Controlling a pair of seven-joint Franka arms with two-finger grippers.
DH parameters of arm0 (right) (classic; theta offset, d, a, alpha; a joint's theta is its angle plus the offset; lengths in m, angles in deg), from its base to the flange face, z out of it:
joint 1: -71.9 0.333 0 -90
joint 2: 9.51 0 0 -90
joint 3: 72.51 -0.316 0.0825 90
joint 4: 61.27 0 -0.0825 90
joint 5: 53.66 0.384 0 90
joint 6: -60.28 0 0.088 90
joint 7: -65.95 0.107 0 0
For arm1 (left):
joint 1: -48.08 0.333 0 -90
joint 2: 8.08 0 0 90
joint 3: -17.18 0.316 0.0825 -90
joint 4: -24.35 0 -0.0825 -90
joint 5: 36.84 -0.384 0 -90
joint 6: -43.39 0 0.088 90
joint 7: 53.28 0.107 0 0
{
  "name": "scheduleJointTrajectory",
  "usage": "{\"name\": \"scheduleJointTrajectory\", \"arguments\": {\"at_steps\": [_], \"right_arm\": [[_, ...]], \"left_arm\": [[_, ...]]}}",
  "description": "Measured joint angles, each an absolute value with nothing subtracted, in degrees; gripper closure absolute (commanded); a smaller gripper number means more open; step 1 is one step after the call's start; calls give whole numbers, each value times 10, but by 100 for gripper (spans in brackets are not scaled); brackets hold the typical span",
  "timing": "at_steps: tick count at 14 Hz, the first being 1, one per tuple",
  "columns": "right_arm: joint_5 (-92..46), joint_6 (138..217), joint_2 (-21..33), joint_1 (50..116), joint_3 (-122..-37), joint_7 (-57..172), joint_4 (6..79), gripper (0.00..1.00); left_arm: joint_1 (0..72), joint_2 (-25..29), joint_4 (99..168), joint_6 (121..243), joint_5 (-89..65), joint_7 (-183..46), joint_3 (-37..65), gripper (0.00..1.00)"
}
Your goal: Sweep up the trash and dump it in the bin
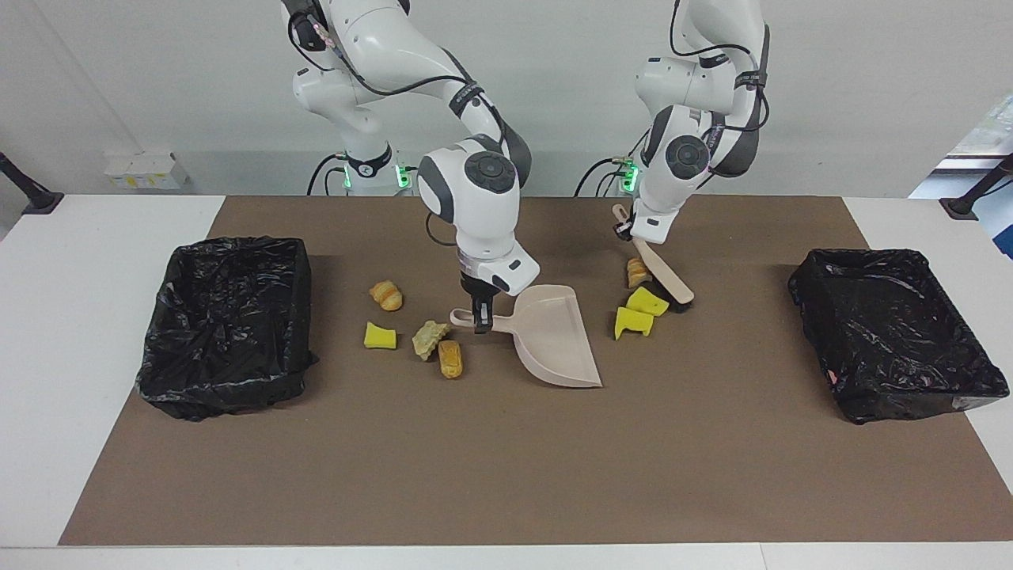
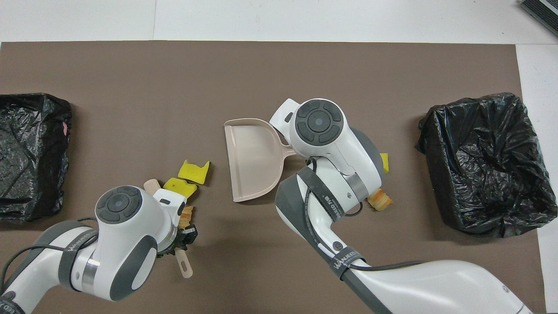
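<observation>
Brown mat (image 1: pixel 506 459) bore scattered trash (image 1: pixel 447 356). Right gripper (image 1: pixel 479 321) clamped the dustpan (image 1: pixel 554 336) handle; left gripper (image 1: pixel 625 229), apparently closed, gripped the brush (image 1: pixel 661 269).

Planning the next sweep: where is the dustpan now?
The dustpan sits mid-table on the brown mat, its handle held by the right gripper, between the two trash clusters.

From my remote station: white table (image 1: pixel 95 237) under a brown mat (image 1: pixel 506 475), plain pale wall (image 1: pixel 158 79), bright window (image 1: pixel 989 119) at one edge.
</observation>
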State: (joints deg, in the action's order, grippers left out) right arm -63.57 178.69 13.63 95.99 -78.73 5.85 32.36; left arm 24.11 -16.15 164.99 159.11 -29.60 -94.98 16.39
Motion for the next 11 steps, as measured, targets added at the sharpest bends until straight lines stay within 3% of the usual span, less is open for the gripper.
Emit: {"name": "scheduleJointTrajectory", "arguments": {"at_steps": [4, 11], "right_arm": [[-636, 1800, 142, 963, -787, 67, 324, 100], [-635, 1817, 153, 964, -787, 72, 325, 100]], "left_arm": [[234, -121, 1601, 1607, -296, -874, 163, 100], [163, -105, 1570, 1641, -254, -758, 161, 100]]}}
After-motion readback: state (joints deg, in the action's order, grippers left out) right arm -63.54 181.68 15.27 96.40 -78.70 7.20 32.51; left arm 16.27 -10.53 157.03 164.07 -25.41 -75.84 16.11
